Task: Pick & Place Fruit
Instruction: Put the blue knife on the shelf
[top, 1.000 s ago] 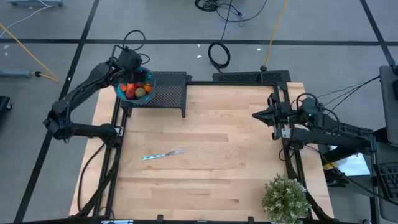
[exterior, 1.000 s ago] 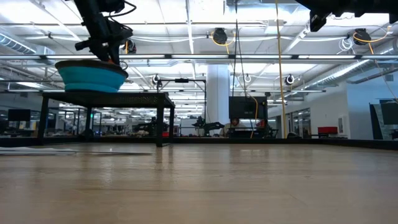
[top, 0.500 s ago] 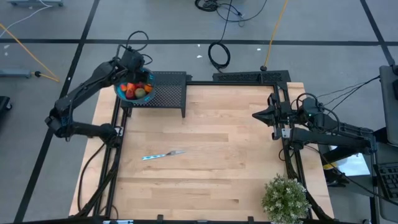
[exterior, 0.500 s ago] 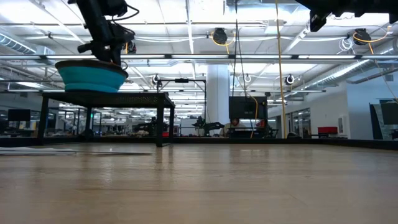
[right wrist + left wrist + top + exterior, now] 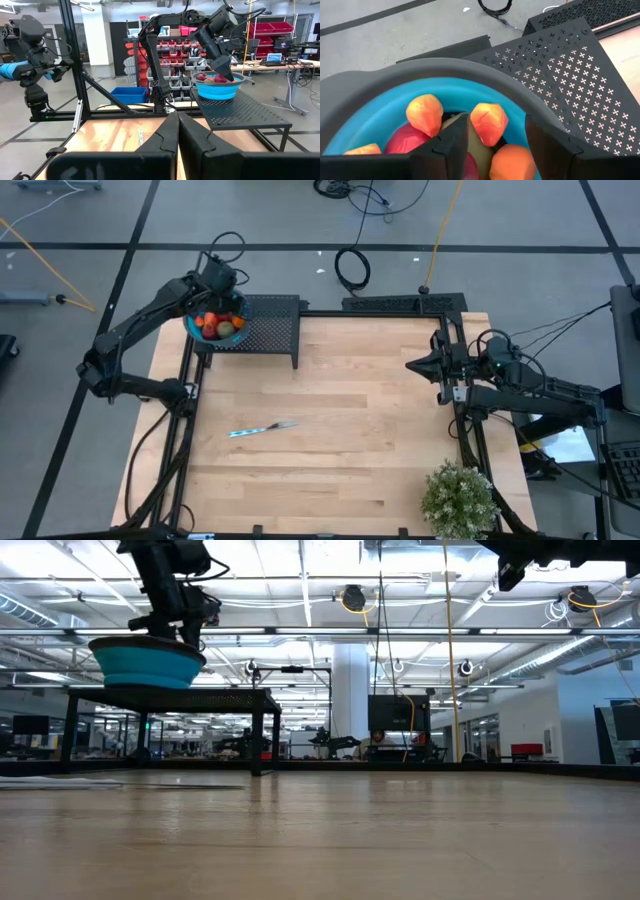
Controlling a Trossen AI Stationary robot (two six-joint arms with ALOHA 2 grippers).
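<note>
From above, my left hand [image 5: 222, 288] sits over the blue bowl [image 5: 194, 331] of fruit [image 5: 218, 326] on the black perforated shelf [image 5: 270, 328], but only my left wrist view shows its fingers [image 5: 451, 145] parted around nothing, just above the fruit. My right hand [image 5: 412, 365] waits pinched shut over the tabletop's [image 5: 330, 430] right side; a knife [image 5: 262, 429] lies mid-tabletop.

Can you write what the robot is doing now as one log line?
left gripper: open over fruit in blue bowl | right gripper: shut, waiting
</note>
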